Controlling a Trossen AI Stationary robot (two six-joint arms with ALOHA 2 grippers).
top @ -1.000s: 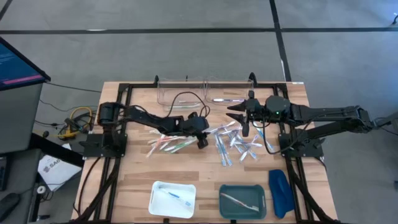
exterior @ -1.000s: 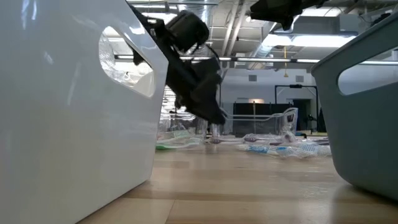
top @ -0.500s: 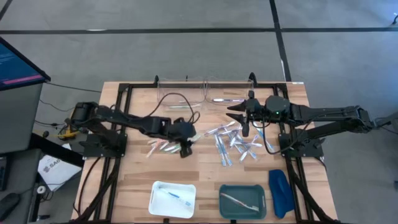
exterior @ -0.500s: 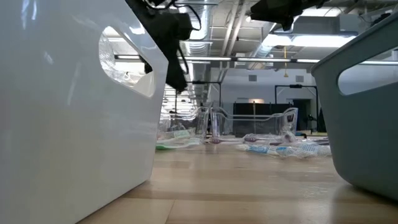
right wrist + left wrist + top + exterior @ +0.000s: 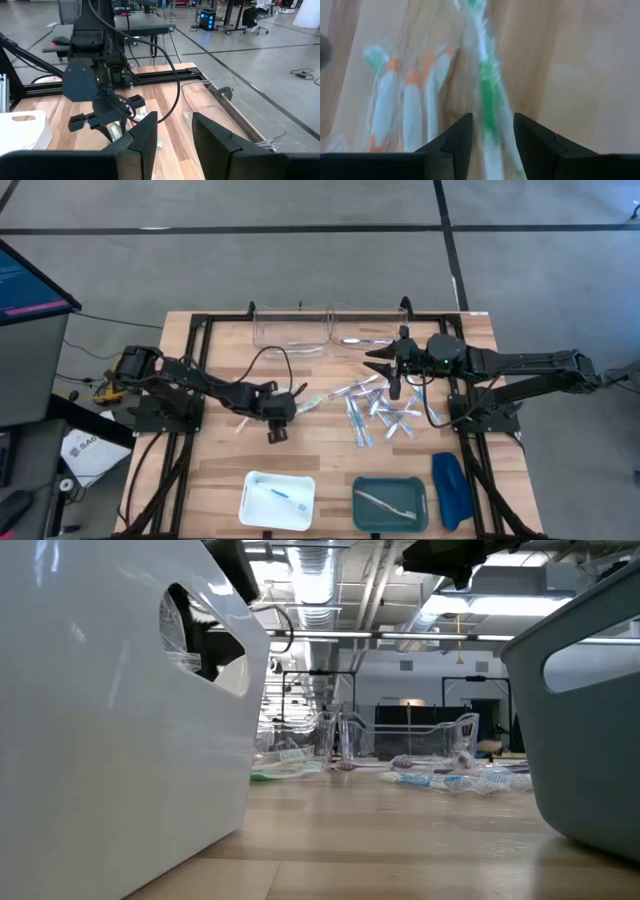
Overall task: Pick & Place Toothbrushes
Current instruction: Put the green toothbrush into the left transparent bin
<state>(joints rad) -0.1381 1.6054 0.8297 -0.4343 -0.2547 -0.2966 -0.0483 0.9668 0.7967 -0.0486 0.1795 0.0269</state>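
My left gripper [image 5: 277, 428] hangs over the table's middle left, above a few orange-and-white toothbrushes [image 5: 255, 415] [image 5: 405, 110] that lie flat on the wood. It is part open above a clear-wrapped green toothbrush [image 5: 308, 400] [image 5: 490, 85]. More wrapped toothbrushes, mostly blue and clear [image 5: 375, 408] [image 5: 440, 778], lie scattered on the table to the right of centre. My right gripper [image 5: 372, 362] [image 5: 175, 115] waits above the far side of that scatter with its fingers a little apart, holding nothing. One toothbrush lies in each of the two near bins. My left gripper has the wrapped green toothbrush [image 5: 490, 130] on the table below its two parted fingers [image 5: 457, 135]. The fingers come from above, slanting, and the brush runs out forward below them.
A white bin [image 5: 255, 480] [image 5: 120, 720] and a teal bin [image 5: 358, 485] [image 5: 590, 710] stand at the near edge. A dark-blue oblong object [image 5: 450, 490] lies right of them. Clear containers [image 5: 290, 330] stand along the far edge. The left arm's cable loops over the table [image 5: 265, 360].
My left gripper has moved from the edge of the toothbrush scatter toward the table's left and near edge. It has gone behind the white bin in the low view. The green toothbrush has stayed on the table. My right arm has kept still.
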